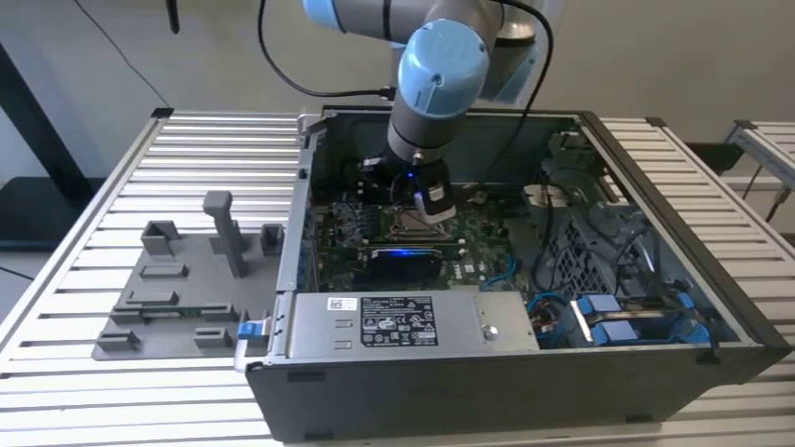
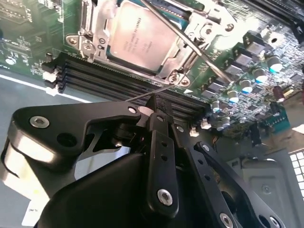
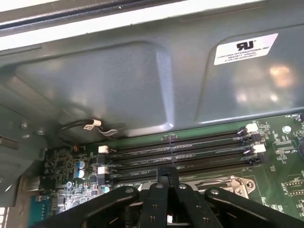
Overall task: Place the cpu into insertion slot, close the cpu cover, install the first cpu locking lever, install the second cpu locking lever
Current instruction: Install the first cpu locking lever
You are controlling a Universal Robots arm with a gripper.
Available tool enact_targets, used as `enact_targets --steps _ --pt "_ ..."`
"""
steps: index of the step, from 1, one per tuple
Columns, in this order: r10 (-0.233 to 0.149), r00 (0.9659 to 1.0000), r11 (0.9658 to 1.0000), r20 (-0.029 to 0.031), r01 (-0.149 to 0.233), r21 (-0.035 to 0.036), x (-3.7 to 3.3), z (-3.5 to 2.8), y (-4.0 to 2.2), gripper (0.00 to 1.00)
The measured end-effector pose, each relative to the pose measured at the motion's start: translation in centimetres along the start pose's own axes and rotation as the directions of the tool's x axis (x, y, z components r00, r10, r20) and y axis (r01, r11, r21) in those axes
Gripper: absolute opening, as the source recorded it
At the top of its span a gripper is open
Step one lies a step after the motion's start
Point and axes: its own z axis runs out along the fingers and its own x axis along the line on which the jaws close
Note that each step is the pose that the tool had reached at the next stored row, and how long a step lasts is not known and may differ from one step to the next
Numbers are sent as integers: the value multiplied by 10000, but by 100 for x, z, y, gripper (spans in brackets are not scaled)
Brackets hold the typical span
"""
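Note:
The cpu (image 2: 137, 40) lies flat in the insertion slot (image 2: 76, 40), and the silver cover frame (image 2: 105, 19) is down around its edges. One thin locking lever (image 2: 199, 50) runs slanted along one side of the socket. A second thin lever (image 2: 175, 87) runs along the side nearest the memory slots, and its free end reaches my fingertips. My black gripper (image 2: 152, 105) is shut, its tip right at that lever end; I cannot tell whether the rod is pinched. In the exterior view the gripper (image 1: 399, 192) is low inside the open computer case, at the insertion slot (image 1: 405, 223).
Black memory slots (image 3: 180, 152) lie between the socket and the grey case wall (image 3: 118, 85). A power supply (image 1: 397, 321) sits at the case front, with blue-tipped cables (image 1: 609, 317) toward the exterior view's right. A grey fixture plate (image 1: 186, 289) rests on the slatted table at that view's left.

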Motion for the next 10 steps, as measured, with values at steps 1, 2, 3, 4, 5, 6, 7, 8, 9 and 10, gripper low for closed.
enact_targets --steps 1,2,3,4,5,6,7,8,9,10 --pt "21 10000 10000 7 -21 -3 5 -1 -3 11" --pt "33 10000 10000 15 -33 -5 12 -2 -7 11" --pt "42 10000 10000 18 -42 -6 21 -3 -12 11" --pt "49 10000 10000 21 -49 -6 33 -4 -16 11" --pt "55 10000 10000 25 -55 -7 50 -4 -21 11" --pt "60 10000 10000 27 -60 -8 72 -4 -26 11" --pt "63 10000 10000 29 -63 -15 94 -5 -34 11" --pt "65 10000 10000 29 -65 -22 102 -8 -42 11" --pt "64 10000 10000 27 -64 -24 102 -11 -47 11" --pt "67 10000 10000 26 -67 -23 100 -12 -48 11"
